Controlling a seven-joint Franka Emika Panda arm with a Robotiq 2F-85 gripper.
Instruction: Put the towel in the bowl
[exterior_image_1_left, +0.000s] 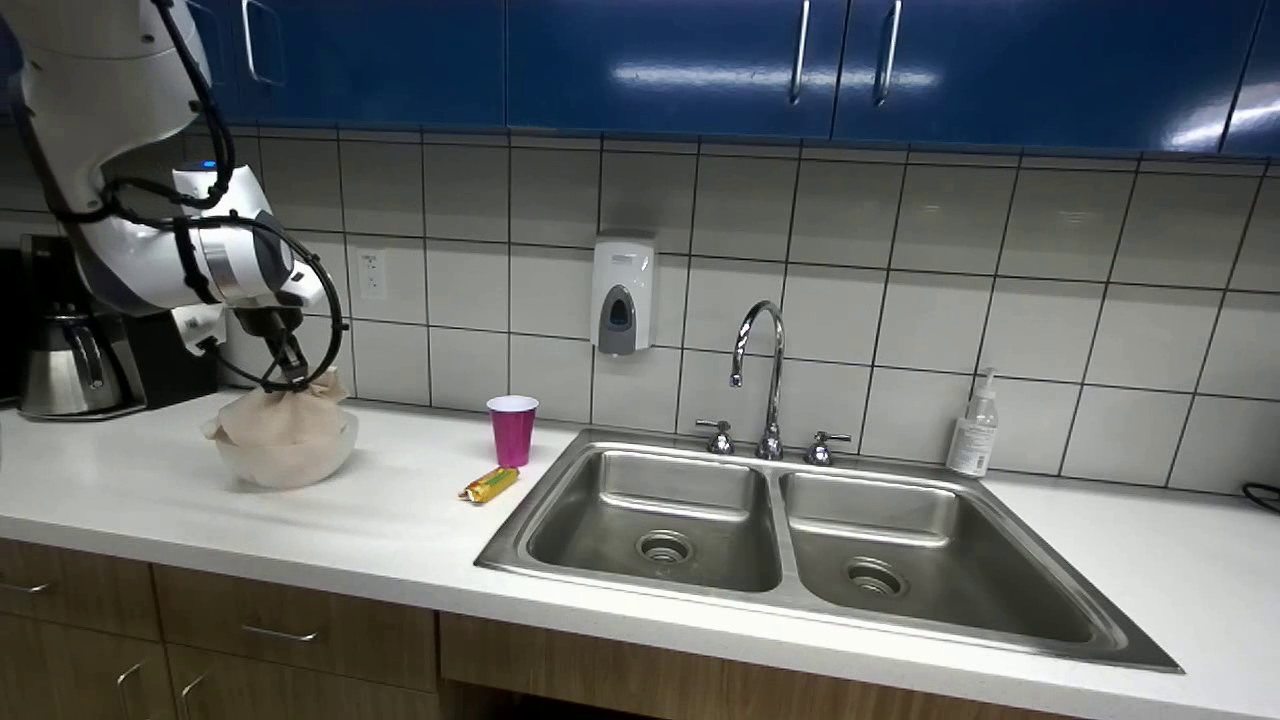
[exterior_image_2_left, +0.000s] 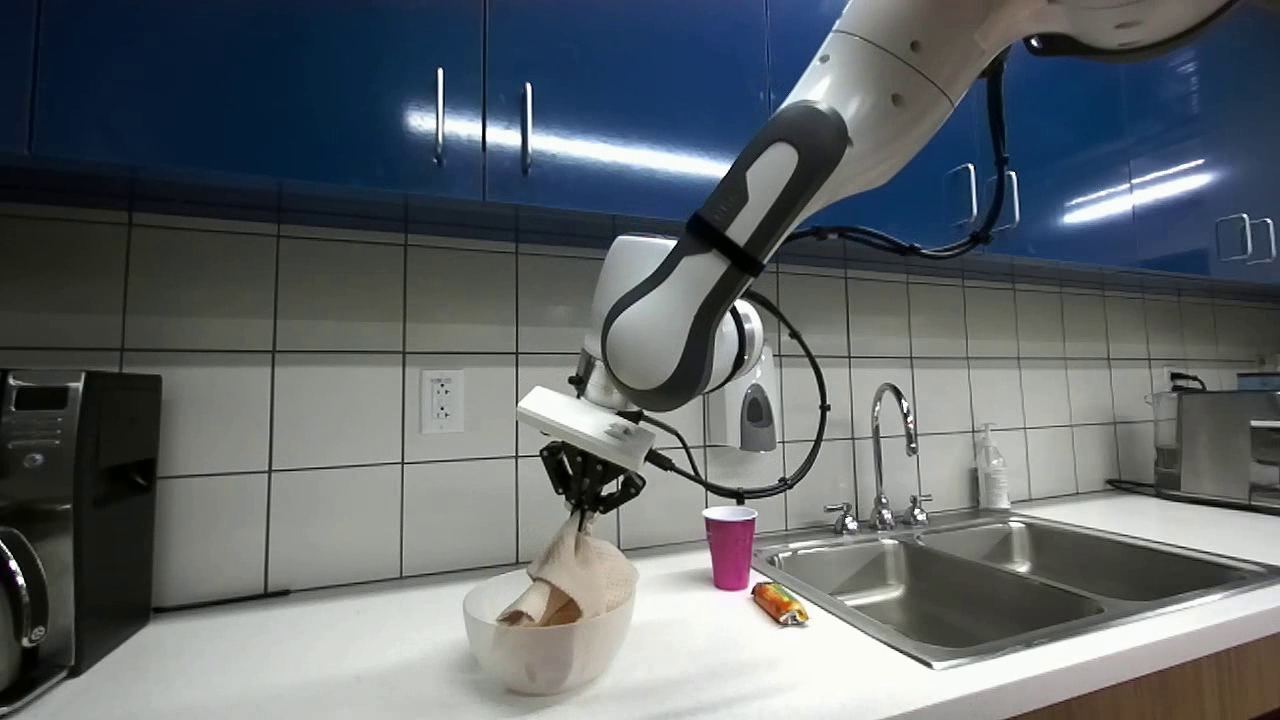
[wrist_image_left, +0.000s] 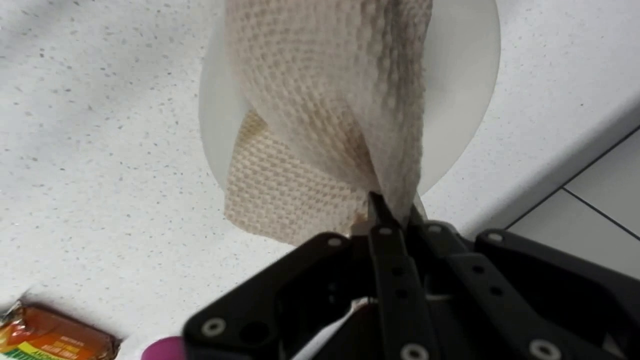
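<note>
Towel (exterior_image_2_left: 590, 578) — just one — hangs from two fingers (wrist_image_left: 392, 252) into one bowl (exterior_image_2_left: 535, 658).

Towel (wrist_image_left: 305, 75) was beige, waffle-patterned. Bowl (exterior_image_2_left: 545, 660) was milky white. Gripper (exterior_image_2_left: 582, 512) was black. Arm (exterior_image_2_left: 655, 345) was white and dark grey. Cup (exterior_image_2_left: 731, 552) was magenta, white at the rim. Packet (wrist_image_left: 62, 336) was orange and yellow with green. Counter (wrist_image_left: 100, 200) was white, grey-speckled. Wall tiles (exterior_image_2_left: 338, 410) were off-white, ruled by a dark grid. Upper cabinets (exterior_image_1_left: 670, 35) were blue; lower cabinets (exterior_image_1_left: 345, 610) were brown, wood-grained.
</note>
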